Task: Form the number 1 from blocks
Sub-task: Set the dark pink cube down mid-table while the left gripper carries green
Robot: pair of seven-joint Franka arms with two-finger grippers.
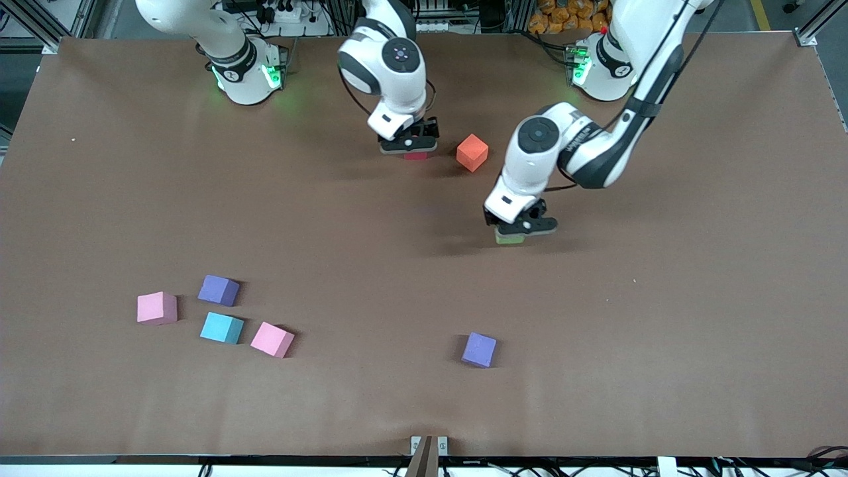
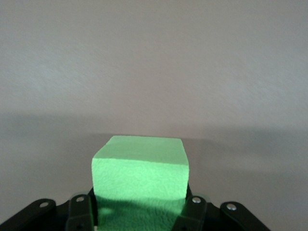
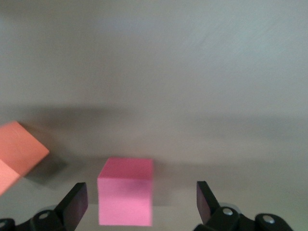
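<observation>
Hovering above the red block [image 3: 126,190] beside the orange block [image 1: 472,152], the right gripper [image 1: 409,140] stood released; the left gripper [image 1: 520,226] grasped the green block [image 2: 139,175] over mid-table.

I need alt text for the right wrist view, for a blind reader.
The right hand, fingers open, hangs well above a red block standing on the brown table, touching neither side. An orange block sits beside it.
</observation>
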